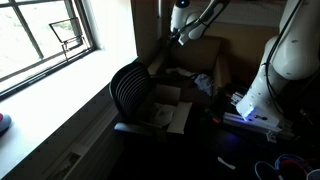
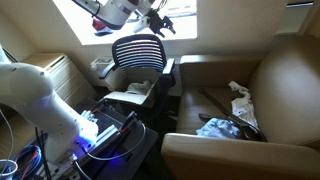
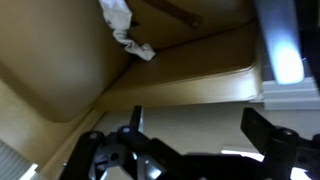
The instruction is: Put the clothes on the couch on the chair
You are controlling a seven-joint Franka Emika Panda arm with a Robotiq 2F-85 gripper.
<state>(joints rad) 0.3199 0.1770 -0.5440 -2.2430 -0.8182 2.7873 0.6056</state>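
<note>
Evidently unfinished: the gripper (image 2: 160,22) hangs with jaws spread wide and empty. Just below them, the chair (image 2: 138,52) shows no garment I can make out. Well beyond, the clothes (image 2: 238,103) lie on the couch (image 2: 285,72).

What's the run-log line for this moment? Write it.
fingers: open, empty | clothes: on couch | chair: open box on seat
</note>
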